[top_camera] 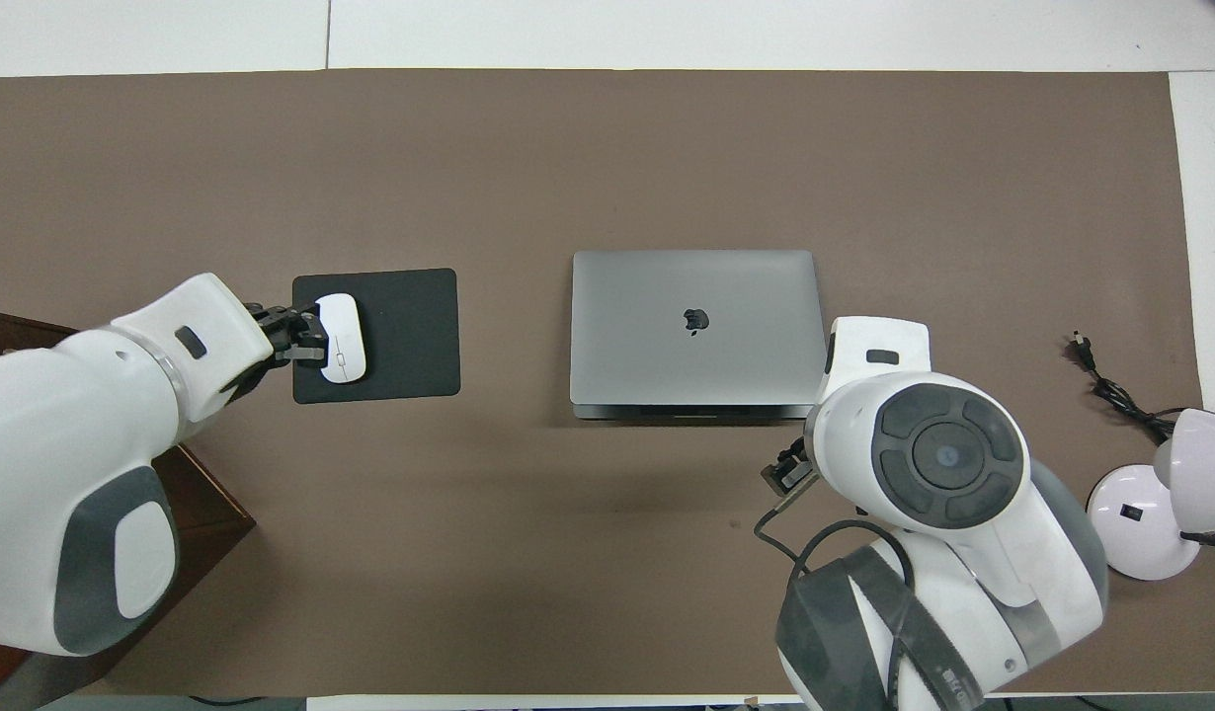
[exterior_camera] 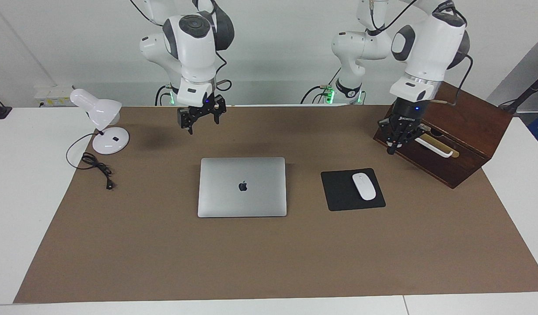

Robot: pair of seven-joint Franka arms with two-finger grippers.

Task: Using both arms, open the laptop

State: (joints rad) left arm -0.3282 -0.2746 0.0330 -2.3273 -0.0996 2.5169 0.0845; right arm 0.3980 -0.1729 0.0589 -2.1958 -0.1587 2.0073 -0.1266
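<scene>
Fig. Opening a laptop w/ two arms: approach stage, no contact yet.

Clock dirs. as in facing view, centred on laptop.

- Laptop (exterior_camera: 242, 187) (top_camera: 694, 331): mid-table (exterior_camera: 251, 267) on brown mat, lying flat, lid fully shut, logo up. Untouched.
- Right hand (exterior_camera: 202, 124): raised at approx. 11 o'clock, over bare mat, well apart from laptop. Released, fingers spread.
- Left hand (exterior_camera: 396, 142) (top_camera: 289, 338): raised at approx. 2 o'clock, in front of wooden box (exterior_camera: 470, 131), near mouse pad (exterior_camera: 341, 194) w/ white mouse (exterior_camera: 364, 186). Clenched, tips meeting, grasping nothing.
- Desk lamp (exterior_camera: 100, 116) at approx. 10 o'clock, cord trailing on mat; not involved.

Step in hand (judged): start of reach; task barely begun.

Next move (judged): bring both hands in and down to laptop. One to steady base, the other to catch lid's free long edge and swing it up. Left hand likely to need releasing first if used for lifting. Which long edge is free: not certain from here. Thin lip, smooth metal: shallow, careful entry under the edge, w/o sliding the laptop along mat.
</scene>
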